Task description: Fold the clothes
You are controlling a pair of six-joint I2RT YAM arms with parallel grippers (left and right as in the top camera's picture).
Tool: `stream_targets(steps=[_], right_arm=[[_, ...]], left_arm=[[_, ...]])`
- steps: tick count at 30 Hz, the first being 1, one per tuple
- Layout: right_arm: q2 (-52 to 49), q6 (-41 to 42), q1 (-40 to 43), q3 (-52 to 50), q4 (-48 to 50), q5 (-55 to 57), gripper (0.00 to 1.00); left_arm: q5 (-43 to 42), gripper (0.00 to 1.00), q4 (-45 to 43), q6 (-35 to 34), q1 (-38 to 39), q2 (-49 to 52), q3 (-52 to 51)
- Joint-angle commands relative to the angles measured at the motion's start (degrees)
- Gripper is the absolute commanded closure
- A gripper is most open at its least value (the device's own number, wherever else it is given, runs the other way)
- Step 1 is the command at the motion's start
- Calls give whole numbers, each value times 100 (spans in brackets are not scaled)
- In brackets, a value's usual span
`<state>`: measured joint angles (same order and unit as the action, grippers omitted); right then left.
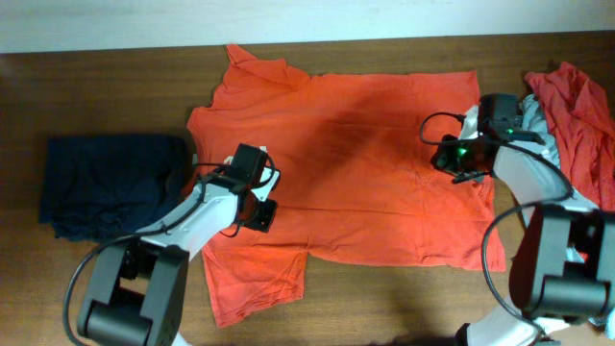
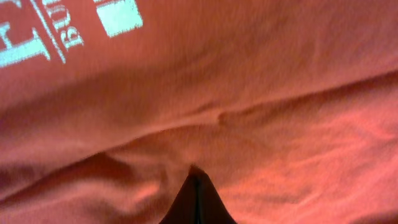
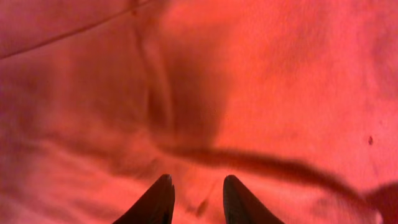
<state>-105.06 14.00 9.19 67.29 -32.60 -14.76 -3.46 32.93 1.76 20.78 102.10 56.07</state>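
Note:
An orange t-shirt (image 1: 356, 163) lies spread flat on the wooden table, with white print showing in the left wrist view (image 2: 118, 15). My left gripper (image 1: 258, 210) is at the shirt's left side, near the lower sleeve. Its fingers (image 2: 196, 173) are shut together and pinch a fold of the shirt fabric, with creases running to the tips. My right gripper (image 1: 459, 161) is over the shirt's right edge. Its fingers (image 3: 196, 186) are open, with the orange fabric (image 3: 261, 74) between and below them, holding nothing.
A dark navy garment (image 1: 106, 183) lies bunched at the left of the table. A red garment (image 1: 581, 120) with a pale cloth (image 1: 535, 113) beside it lies at the right edge. Bare wood (image 1: 384, 298) shows along the front.

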Motion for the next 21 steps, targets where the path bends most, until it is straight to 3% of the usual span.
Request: stream_targets(steps=[1,9,12,21], right_arm=[[-334,199,-17,4,271,262,72],[-1058,387,-7,4,1547,656,78],[-1294,625,-7,4,2006,1040,87],[-1602,772,-7,48,3499,1314,87]], left_arm=[[-149,99,-2,-72,13,625,-188],[-125,99,146,-374,7,800,-188],[-118,99,361,-525,7,800,-188],[-15,99,929,-651,7,800,-188]])
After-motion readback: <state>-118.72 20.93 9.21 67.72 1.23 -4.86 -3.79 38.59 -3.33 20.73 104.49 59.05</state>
